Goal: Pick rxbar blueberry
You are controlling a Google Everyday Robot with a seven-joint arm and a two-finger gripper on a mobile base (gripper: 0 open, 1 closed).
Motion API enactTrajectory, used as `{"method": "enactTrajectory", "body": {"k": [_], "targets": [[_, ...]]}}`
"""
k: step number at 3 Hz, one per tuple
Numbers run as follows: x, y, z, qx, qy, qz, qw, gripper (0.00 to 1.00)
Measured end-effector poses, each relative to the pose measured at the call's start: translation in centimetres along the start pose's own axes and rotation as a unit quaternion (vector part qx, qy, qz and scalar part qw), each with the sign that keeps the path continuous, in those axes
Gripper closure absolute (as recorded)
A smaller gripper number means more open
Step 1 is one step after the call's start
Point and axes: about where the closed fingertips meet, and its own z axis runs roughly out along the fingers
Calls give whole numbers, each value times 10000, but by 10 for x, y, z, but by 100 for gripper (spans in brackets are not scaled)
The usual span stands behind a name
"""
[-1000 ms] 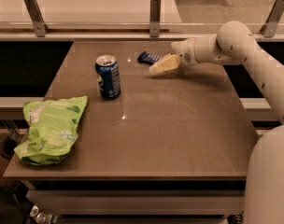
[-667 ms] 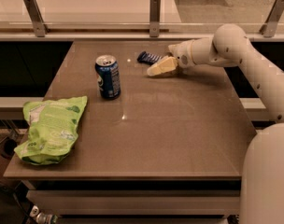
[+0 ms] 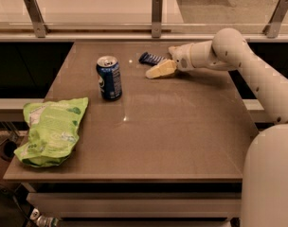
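The rxbar blueberry is a small flat dark-blue bar with white stripes. It lies on the brown table near the far edge, right of centre. My gripper reaches in from the right on a white arm. Its cream fingers sit low over the table, just right of and in front of the bar, close to its near end. I cannot tell whether they touch the bar.
An upright blue soda can stands left of the bar. A large lime-green chip bag lies at the table's front left corner. A rail with metal posts runs behind the far edge. The robot's white body fills the lower right.
The gripper has edged slightly left toward the bar. The bar, can and bag have not moved.
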Motion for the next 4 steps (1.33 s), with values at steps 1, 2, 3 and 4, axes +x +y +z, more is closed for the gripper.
{"method": "enactTrajectory", "body": {"k": [1, 2, 3, 4], "targets": [[0, 0, 1, -4, 1, 0, 10000, 39], [-3, 0, -1, -5, 1, 0, 10000, 63], [-8, 0, -3, -6, 1, 0, 10000, 86], [-10, 1, -4, -8, 1, 1, 10000, 100]]}}
